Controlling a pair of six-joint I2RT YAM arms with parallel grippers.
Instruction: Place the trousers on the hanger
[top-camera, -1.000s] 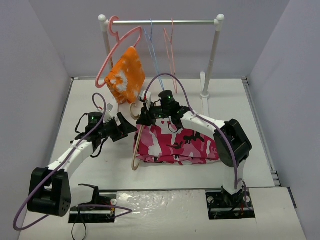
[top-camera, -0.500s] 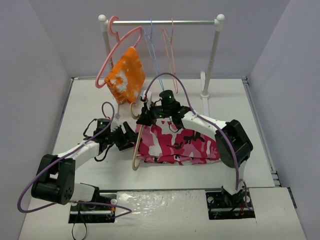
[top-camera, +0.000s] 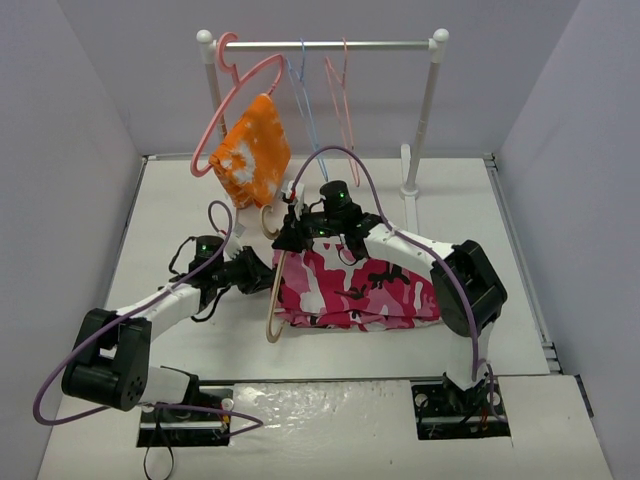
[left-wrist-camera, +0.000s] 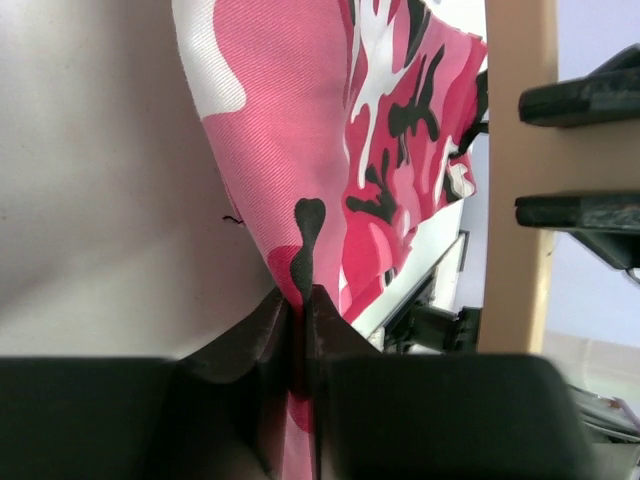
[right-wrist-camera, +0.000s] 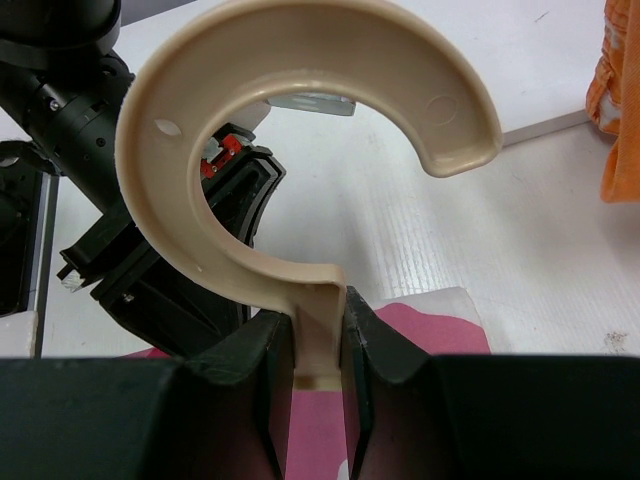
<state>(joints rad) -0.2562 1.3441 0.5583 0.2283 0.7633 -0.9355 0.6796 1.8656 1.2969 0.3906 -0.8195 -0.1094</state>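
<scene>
Closing on the trousers (top-camera: 360, 290), the L gripper (top-camera: 262, 272) now sits at the cloth's left edge, having swung in from further left over the past sec. Its fingers are pinched tight on a fold of camo fabric. The R gripper (top-camera: 290, 232) has not shifted. It is clamped on the neck of the hanger (top-camera: 272, 305) just under the hook, w/ the frame held up in the air at the trousers' left end. With both pieces gripped, feeding cloth over the crossbar looks ready to start. The top view shows both grips at the trousers' left end. The L wrist cam shows fabric nipped btw. the pads (left-wrist-camera: 265, 320), tan bar nearby. The R wrist cam shows the hook's stem squeezed btw. dark fingers.
</scene>
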